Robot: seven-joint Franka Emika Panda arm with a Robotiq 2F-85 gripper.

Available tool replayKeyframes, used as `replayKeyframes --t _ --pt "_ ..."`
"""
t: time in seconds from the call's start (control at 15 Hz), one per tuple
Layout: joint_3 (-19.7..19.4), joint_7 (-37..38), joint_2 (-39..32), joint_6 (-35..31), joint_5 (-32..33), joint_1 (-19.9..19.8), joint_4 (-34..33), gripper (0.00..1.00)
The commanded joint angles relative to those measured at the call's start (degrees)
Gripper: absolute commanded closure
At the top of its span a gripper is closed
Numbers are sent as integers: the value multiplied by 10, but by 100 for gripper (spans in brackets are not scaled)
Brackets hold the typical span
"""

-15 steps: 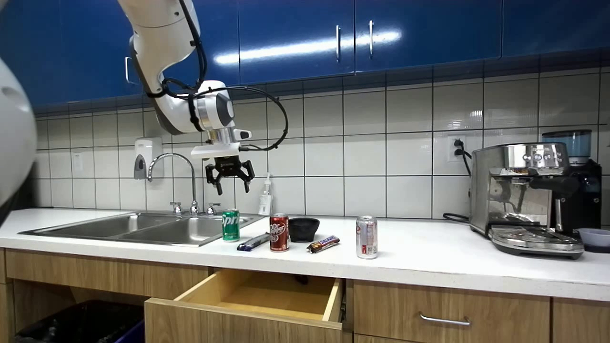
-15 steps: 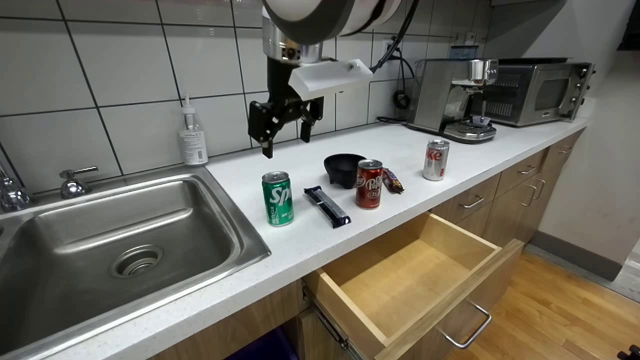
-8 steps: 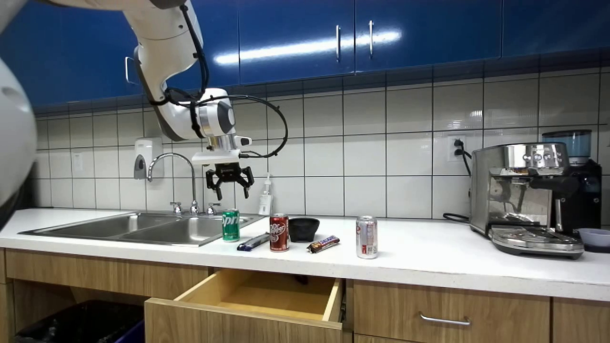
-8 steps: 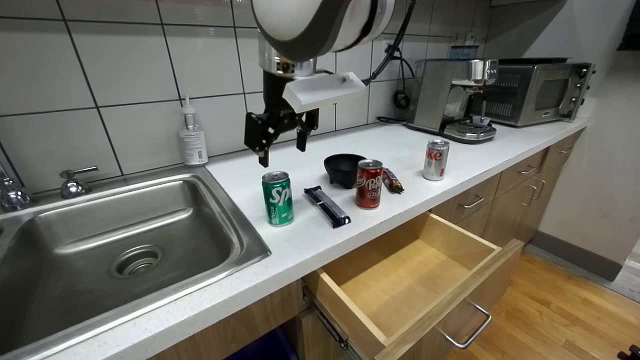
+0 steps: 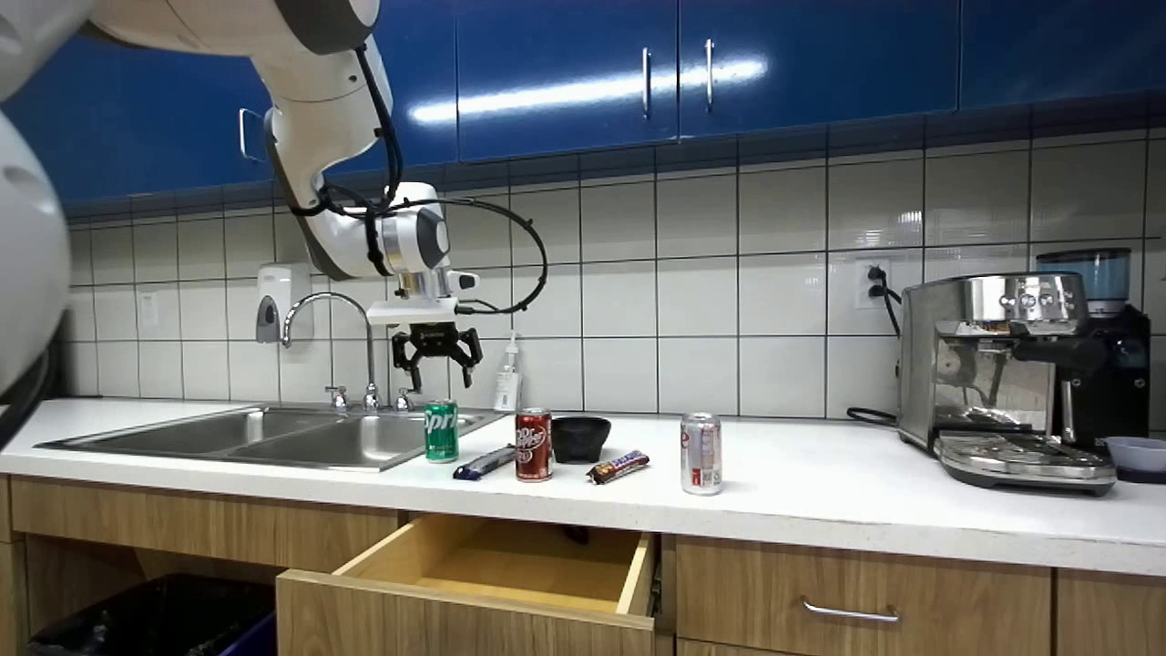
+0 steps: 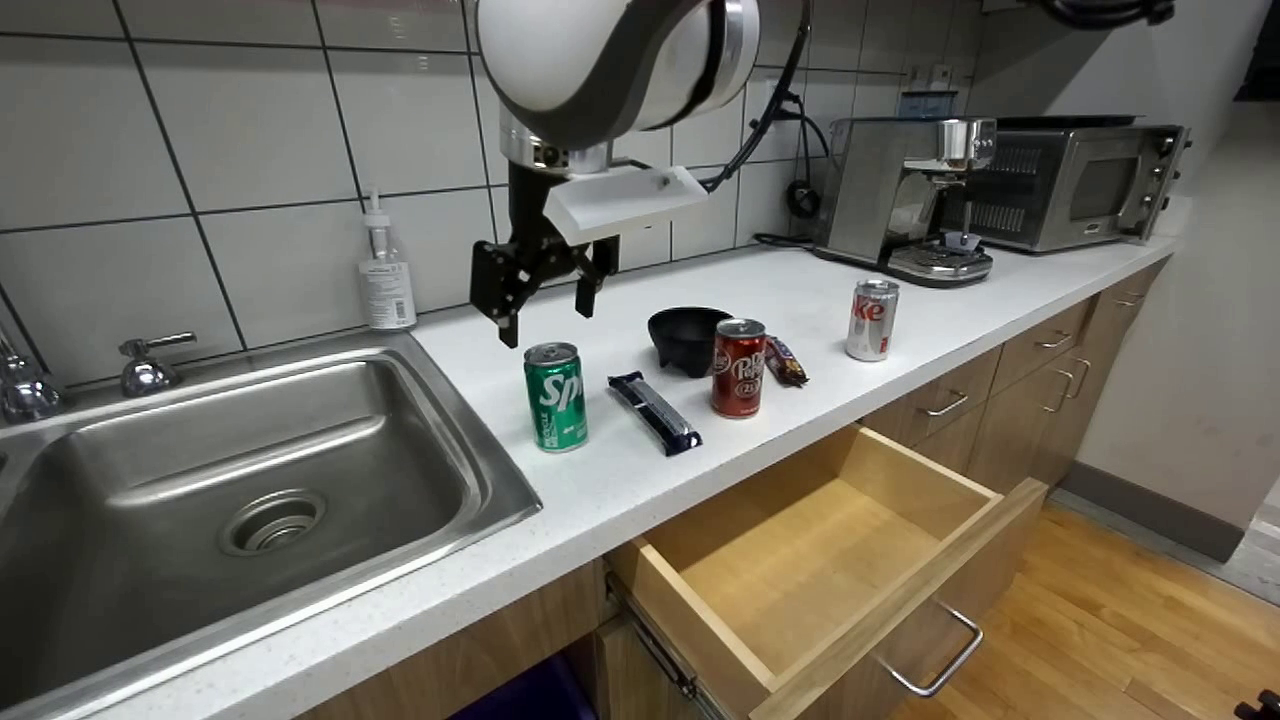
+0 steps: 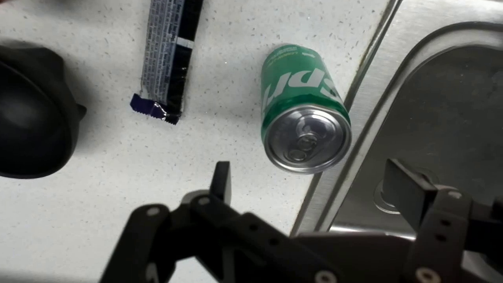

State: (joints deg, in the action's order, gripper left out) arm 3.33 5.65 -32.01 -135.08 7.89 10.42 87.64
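My gripper hangs open above the counter near the sink, with nothing between its fingers. In the wrist view its two pads stand wide apart. Nearest to it is a green Sprite can, upright on the counter beside the sink's edge, a short way below the fingertips and not touched. Next to that can lies a dark wrapped bar. A red Dr Pepper can stands further along, with a black bowl behind it. A second wrapped bar and a silver Coke can are beyond.
The steel sink adjoins the cans. Below the counter a wooden drawer is pulled out. A soap bottle and faucet stand at the tiled wall. An espresso machine and a toaster oven occupy the far end.
My gripper has come down toward the Sprite can, staying open. In an exterior view it has also shifted slightly left. The cans, bars, bowl and drawer have not moved.
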Motion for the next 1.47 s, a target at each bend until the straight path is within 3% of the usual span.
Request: replayKeyframes --t 0.0,1.4 --pt "6 -12 -22 12 -16 -3 -35 0" --pt "6 -12 -54 81 -35 -4 -59 0"
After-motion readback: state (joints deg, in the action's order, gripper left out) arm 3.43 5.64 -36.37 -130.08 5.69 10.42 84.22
